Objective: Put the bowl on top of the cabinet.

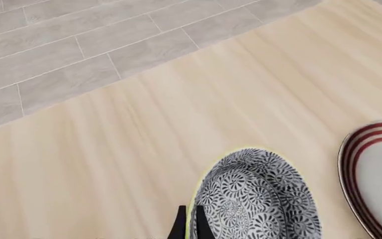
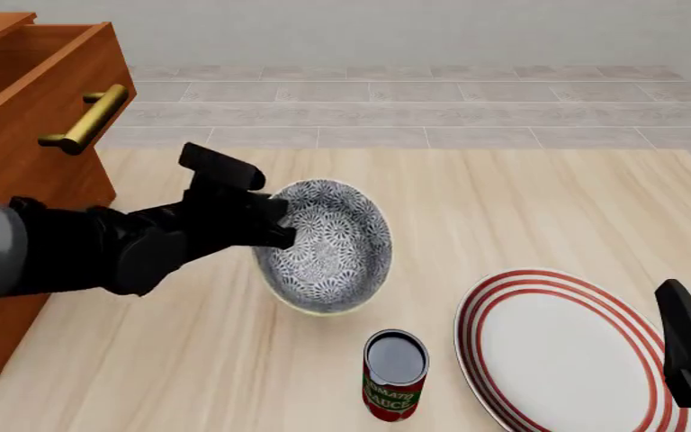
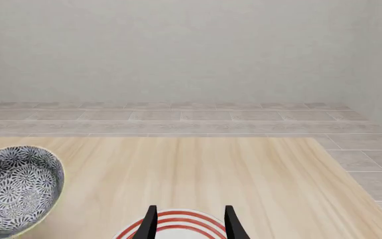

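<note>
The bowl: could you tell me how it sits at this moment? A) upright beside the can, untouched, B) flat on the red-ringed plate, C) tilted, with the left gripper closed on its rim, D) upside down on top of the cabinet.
C: in the front view the bowl is tipped with its patterned inside facing the camera, and the left gripper pinches its rim, as the left wrist view also shows.

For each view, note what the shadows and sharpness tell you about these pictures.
Front view: soft faint shadows under the bowl and can, everything sharp. Left wrist view: flat even light, no glare on the bowl. Right wrist view: crisp throughout, plate cut off by the frame.
</note>
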`<control>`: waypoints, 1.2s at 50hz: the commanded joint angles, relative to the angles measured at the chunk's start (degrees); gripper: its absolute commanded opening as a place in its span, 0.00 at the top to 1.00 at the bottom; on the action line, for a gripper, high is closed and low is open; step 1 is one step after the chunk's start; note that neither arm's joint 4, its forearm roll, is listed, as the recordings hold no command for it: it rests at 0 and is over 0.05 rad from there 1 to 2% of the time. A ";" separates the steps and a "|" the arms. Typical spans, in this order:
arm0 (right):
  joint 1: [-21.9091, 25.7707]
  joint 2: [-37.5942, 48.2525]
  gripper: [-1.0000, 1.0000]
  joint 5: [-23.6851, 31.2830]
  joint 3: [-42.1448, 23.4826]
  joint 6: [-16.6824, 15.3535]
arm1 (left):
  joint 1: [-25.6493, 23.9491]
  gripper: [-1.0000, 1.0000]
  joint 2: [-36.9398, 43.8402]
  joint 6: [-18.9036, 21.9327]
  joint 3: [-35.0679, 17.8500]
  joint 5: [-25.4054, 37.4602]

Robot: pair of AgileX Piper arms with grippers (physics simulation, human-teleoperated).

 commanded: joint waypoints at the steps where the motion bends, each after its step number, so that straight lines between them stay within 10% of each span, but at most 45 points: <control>1: -0.01 0.02 0.00 0.00 0.00 0.01 | 0.63 1.00 -6.31 0.32 0.97 1.52; 33: 0.00 0.00 0.00 0.00 0.00 0.00 | 0.12 1.00 -31.26 2.58 1.41 14.89; 60: 0.00 0.01 0.00 0.00 0.00 0.00 | 0.92 1.00 -48.79 -4.76 -3.52 28.40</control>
